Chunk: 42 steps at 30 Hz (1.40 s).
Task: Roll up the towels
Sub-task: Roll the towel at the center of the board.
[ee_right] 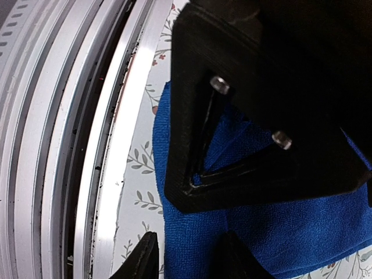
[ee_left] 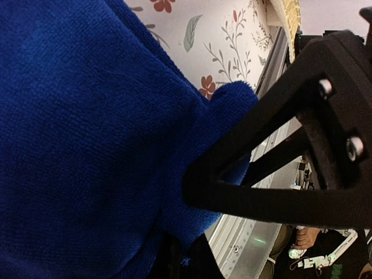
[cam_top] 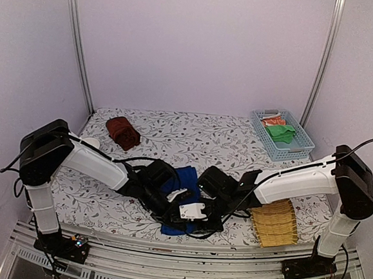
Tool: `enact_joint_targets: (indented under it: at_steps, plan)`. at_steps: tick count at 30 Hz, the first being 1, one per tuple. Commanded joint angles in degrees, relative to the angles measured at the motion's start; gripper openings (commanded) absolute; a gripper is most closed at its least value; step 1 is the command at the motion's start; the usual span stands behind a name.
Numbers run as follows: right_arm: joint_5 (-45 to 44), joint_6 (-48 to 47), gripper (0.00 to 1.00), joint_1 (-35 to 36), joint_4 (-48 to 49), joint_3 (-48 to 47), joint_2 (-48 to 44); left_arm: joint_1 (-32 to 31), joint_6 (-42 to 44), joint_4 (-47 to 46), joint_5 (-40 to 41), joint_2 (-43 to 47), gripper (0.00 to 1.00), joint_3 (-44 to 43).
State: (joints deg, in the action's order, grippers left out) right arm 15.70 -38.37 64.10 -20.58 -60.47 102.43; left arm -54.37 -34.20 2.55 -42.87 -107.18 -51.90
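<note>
Between the clenched tips of my left pincer sits a fold of the blue towel, soft, light, floppy terry that I judge best pinched at the edge beneath my right pincer, whose tips stand apart.

No text, label, brand, number or sign could be read in any of the views.
</note>
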Motion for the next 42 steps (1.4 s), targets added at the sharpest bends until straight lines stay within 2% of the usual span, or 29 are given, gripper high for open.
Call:
enact_joint_targets:
  at_steps: [1, 6, 9, 10, 12, 13, 15, 18, 21, 25, 29, 32, 35, 38, 42]
  plan:
    - [-0.07, 0.46, 0.39, 0.62, 2.03, -0.97, 0.86, 1.15, -0.95, -1.13, -0.97, -1.68, 0.00, 1.03]
    - [0.67, 1.09, 0.40, 0.99, 1.42, -1.25, 2.89, 1.48, -1.77, -1.98, -0.95, -1.80, 0.00, 1.39]
    - [1.56, 1.34, 0.36, 0.97, 1.51, -0.96, 3.99, 1.73, -2.16, -2.85, -0.50, -1.19, 0.00, 2.09]
    - [1.98, 1.36, 0.31, 0.91, 1.46, -1.01, 4.35, 1.90, -2.19, -3.21, -0.03, -0.89, 0.00, 2.37]
    - [3.92, 1.38, 0.13, 0.61, 1.21, -1.05, 4.70, 2.28, -1.96, -4.17, 0.64, -0.04, 0.00, 3.10]
    - [5.54, 1.49, 0.09, 0.14, 0.74, -1.29, 4.64, 2.52, -1.61, -4.47, 1.43, 0.48, 0.00, 3.40]
    - [9.79, 1.77, 0.04, -1.51, -1.02, -2.70, 5.04, 2.75, -0.23, -4.63, 3.68, 1.86, 0.00, 4.17]
    - [17.06, 1.75, 0.03, -5.29, -7.22, -6.45, 8.22, 2.93, 1.00, -6.37, 7.57, 4.93, 0.17, 6.53]
    - [24.24, 0.97, 0.03, -8.35, -14.17, -12.01, 12.74, 2.84, 0.33, -9.15, 14.08, 10.61, 0.28, 11.22]
    - [31.26, 0.93, 0.02, -11.43, -19.49, -16.85, 17.69, 1.27, -5.11, -17.48, 25.97, 23.23, 0.35, 22.81]
    - [36.35, 0.68, 0.02, -14.62, -25.44, -22.93, 24.38, -5.63, -4.45, -18.37, 40.18, 34.73, 0.40, 28.43]
    - [40.29, 0.82, 0.03, -16.57, -30.30, -27.69, 29.04, -12.90, 1.70, -15.00, 48.07, 37.65, 0.40, 28.08]
    - [41.77, -0.46, 0.02, -17.39, -35.42, -32.04, 33.86, -18.24, 11.21, -10.99, 53.37, 35.72, 0.40, 25.09]
    - [40.98, -0.37, 0.03, -17.51, -36.99, -33.32, 35.93, -21.93, 21.98, -7.98, 54.78, 29.61, 0.43, 19.51]
    - [40.05, 0.13, 0.03, -17.56, -37.97, -33.37, 37.18, -27.12, 36.21, 0.12, 61.96, 19.11, 0.45, 9.82]
